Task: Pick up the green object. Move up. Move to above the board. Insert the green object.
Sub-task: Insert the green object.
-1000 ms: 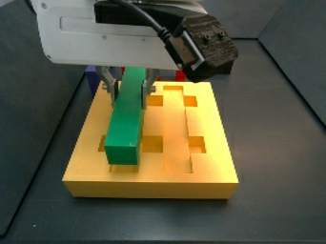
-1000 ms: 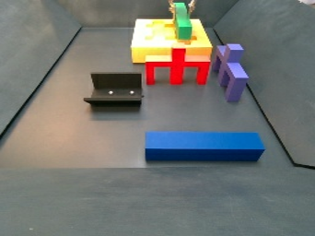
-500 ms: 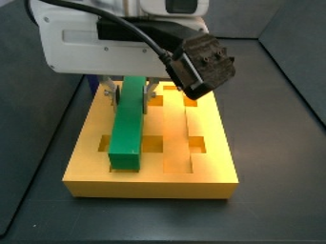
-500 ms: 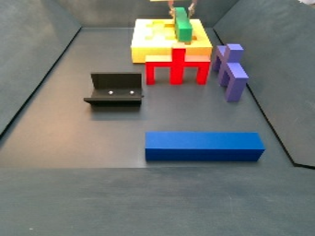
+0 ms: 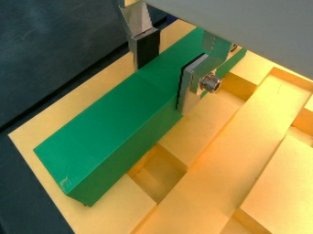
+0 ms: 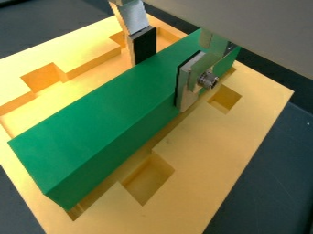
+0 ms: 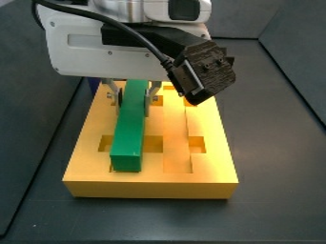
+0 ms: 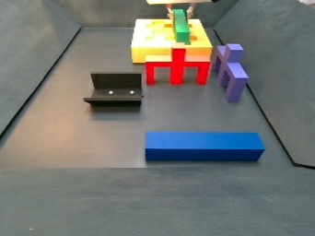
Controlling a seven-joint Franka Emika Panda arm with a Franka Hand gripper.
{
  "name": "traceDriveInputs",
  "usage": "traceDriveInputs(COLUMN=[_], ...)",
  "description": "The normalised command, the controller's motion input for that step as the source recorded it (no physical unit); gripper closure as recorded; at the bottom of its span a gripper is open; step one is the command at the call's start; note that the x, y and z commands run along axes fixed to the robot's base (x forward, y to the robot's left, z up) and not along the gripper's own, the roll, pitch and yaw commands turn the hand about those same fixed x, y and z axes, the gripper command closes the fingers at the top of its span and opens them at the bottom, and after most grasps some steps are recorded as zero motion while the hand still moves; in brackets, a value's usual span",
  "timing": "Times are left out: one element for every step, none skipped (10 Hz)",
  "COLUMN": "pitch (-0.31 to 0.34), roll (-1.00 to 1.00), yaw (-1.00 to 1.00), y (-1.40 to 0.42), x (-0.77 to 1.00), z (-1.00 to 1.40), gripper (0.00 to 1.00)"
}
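Gripping the green object (image 5: 116,137) across its width, the gripper (image 5: 169,66) has its jaws closed on the bar near its middle: in both wrist views a silver finger plate with a dark pad presses against each long side, one finger (image 6: 192,75) on the near face and another finger (image 6: 134,35) on the far face. The green object (image 6: 104,137) is held lengthwise along a groove of the orange-yellow board (image 6: 232,155), just above the groove and not yet in it. Square holes in the board show just beside the bar on both sides.

In a side view the gripper (image 7: 136,92) hangs under the white wrist housing, over the far half of the board (image 7: 211,167), while the green object (image 7: 129,129) runs toward the camera and ends near the board's front edge, next to a square hole. The bar is not yet seated.

In a side view from farther off, the board (image 8: 150,39) sits at the back of the dark desk (image 8: 74,184) with the green object (image 8: 181,26) just above it. A red cross-shaped block (image 8: 179,66) stands directly in front of the board, a purple piece (image 8: 230,70) is just beside it, the fixture (image 8: 114,89) stands apart, and a blue bar (image 8: 204,146) lies well apart.
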Motion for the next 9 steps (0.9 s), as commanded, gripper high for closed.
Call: traceDriveInputs(pitch=[-0.004, -0.097, -0.041, 0.0, 0.0, 0.0, 0.0, 0.0, 0.0], roll=[-0.02, -0.03, 0.0, 0.0, 0.0, 0.0, 0.0, 0.0, 0.0], yaw=[-0.13, 0.0, 0.0, 0.0, 0.0, 0.0, -0.02, 0.0, 0.0], y=[0.09, 0.0, -0.11, -0.16, -0.25, -0.23, -0.06, 0.0, 0.0], x=[-0.24, -0.32, 0.01, 0.23, 0.17, 0.09, 0.0, 0.0, 0.0], z=[-0.13, -0.11, -0.25, -0.34, -0.26, -0.23, -0.28, -0.17, 0.0], gripper=[1.0, 1.0, 1.0, 1.0, 1.0, 1.0, 1.0, 1.0, 1.0])
